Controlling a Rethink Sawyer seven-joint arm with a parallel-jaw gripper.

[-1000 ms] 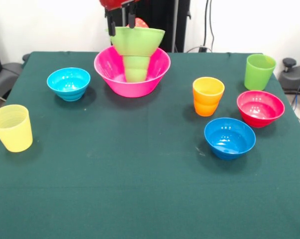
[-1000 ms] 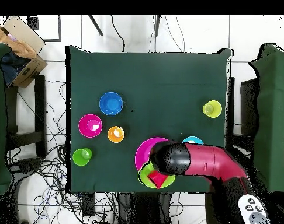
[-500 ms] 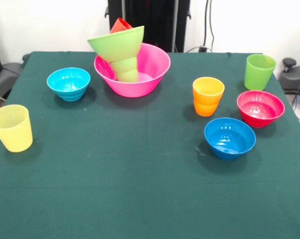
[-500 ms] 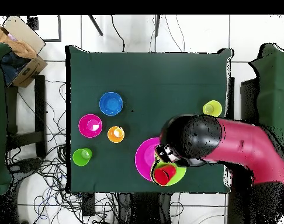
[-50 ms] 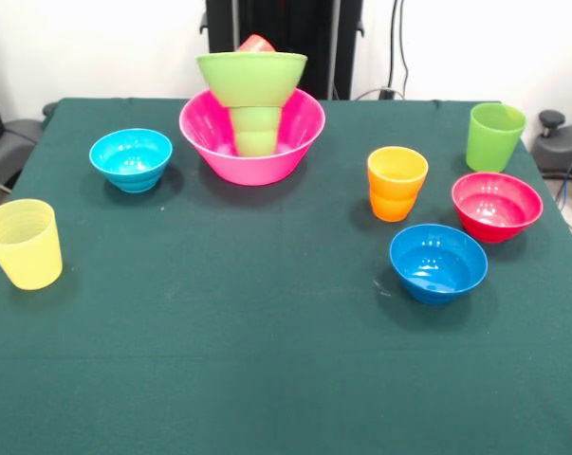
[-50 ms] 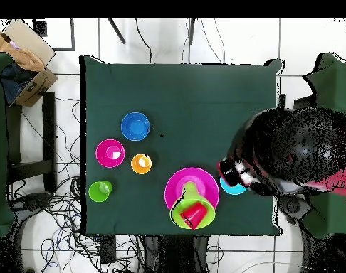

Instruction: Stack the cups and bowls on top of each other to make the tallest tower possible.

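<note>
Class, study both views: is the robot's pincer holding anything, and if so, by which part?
It cannot be told. The front view shows no pincer, and overhead the arm hides it. The round lime green plastic bowl and red plastic cup rest free on the stack.

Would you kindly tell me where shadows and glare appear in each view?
Front view: soft shadows beside the light blue bowl and orange cup; faint sheen inside the darker blue bowl. Overhead view: a white glint inside the magenta bowl.
</note>
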